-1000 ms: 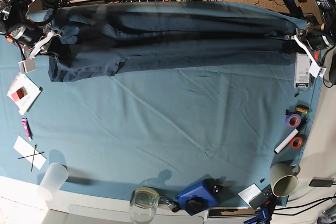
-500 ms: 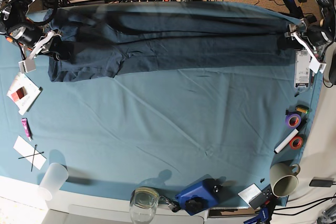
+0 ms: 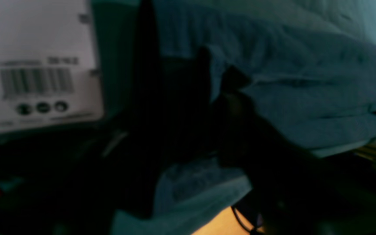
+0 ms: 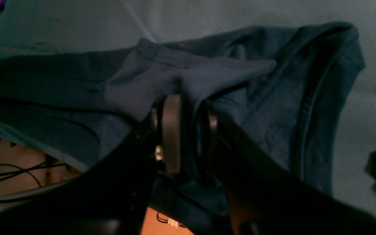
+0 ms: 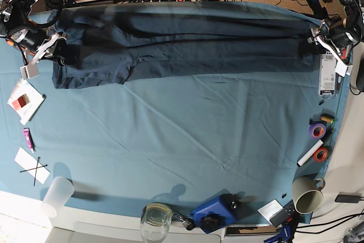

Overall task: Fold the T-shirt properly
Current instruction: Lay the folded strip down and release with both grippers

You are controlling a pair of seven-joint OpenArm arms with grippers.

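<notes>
R tool (image 4: 188,107): jaws narrow, shirt fold pinched between them.
L tool (image 5: 319,39): at shirt's end by counter edge; grip can't tell, view too dark.
Shirt (image 5: 187,41): stretched in long band across far side of counter (image 5: 187,140), between both tools.

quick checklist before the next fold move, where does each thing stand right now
1. T-shirt stretched in a long band along the far edge of the table cloth: ok.
2. Right gripper has shirt fabric between its fingers: ok, a fold sits in the gap, jaws only narrowly apart.
3. Left gripper gripping the other end: cannot tell, the wrist view is dark and blurred.
4. Shirt flat, no bunching: not ok, the end near the right gripper is rumpled and overlapped.
5. White labelled box clear of the shirt: ok, though close to the left gripper.
</notes>
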